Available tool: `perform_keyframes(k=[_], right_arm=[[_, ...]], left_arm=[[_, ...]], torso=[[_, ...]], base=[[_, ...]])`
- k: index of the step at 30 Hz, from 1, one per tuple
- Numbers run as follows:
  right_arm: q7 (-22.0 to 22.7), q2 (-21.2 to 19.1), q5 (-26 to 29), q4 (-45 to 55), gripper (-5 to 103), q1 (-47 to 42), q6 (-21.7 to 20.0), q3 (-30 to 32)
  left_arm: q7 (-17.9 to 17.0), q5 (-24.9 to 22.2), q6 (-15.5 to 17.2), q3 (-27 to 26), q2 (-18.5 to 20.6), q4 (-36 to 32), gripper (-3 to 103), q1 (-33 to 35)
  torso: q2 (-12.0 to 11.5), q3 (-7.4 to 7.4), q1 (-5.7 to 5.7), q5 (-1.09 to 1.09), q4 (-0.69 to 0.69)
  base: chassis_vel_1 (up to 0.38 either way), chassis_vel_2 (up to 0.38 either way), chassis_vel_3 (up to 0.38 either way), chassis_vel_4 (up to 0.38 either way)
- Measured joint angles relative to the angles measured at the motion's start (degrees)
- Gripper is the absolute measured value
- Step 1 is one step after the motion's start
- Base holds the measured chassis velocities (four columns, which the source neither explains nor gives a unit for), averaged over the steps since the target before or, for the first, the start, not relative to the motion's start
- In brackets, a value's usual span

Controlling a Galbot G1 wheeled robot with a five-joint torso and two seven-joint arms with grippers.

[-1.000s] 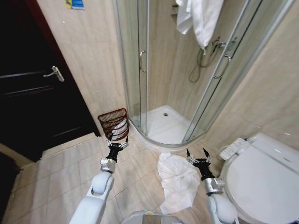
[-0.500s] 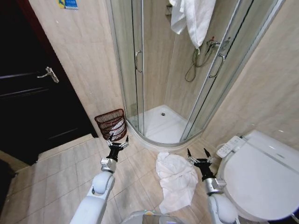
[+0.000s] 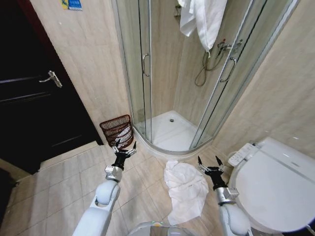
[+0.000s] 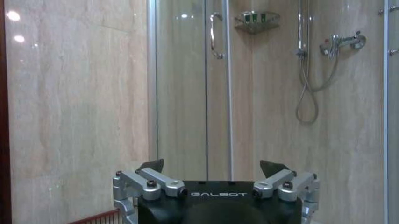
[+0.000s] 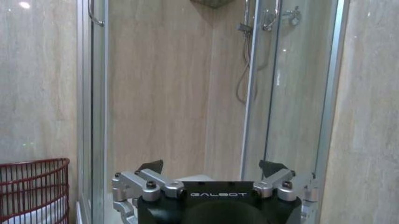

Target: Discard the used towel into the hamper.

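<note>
Left gripper point(image 3: 123, 146) hovering wide-spread beside hamper point(image 3: 118, 131), right gripper point(image 3: 207, 162) hanging wide-spread beside crumpled white towel point(image 3: 185, 189) lying on floor tiles point(image 3: 59, 189)

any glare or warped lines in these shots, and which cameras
Head view: wide-angle bend, the shower door frames lean outward and the toilet looks stretched. Left wrist view: two lamp glints on the wall tile, more on the glass. Right wrist view: a faint glint top corner, otherwise even light.

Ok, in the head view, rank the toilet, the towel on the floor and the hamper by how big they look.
1. toilet, largest.
2. towel on the floor.
3. hamper, smallest, though it sits farther from the camera, so its true size is unsure.
</note>
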Motion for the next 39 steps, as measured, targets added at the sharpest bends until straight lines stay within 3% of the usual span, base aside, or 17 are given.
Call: perform_keyframes(k=[13,23,39], right_arm=[[0.1,1.1,-2.0,2.1,100,1.0,-1.5,-0.5],[1.0,1.3,-3.3,5.1,100,0.3,-3.1,-0.4],[1.1,2.4,-3.4,9.7,100,-1.2,-4.9,-0.1]], left_arm=[[0.0,-0.1,-0.8,-0.3,0.2,-0.4,100,1.0],[-0.1,-0.3,-1.7,-1.2,0.3,-0.8,100,2.5],[-0.9,-1.8,-2.4,-4.5,0.2,-6.0,100,6.8]], torso=[[3.8,2.08,1.73,0.00,0.00],[5.3,2.86,2.45,-0.01,0.00],[10.0,5.39,4.56,-0.01,0.00]], base=[[0.000,0.000,0.000,0.000],[0.000,0.000,0.000,0.000],[0.000,0.000,0.000,0.000]])
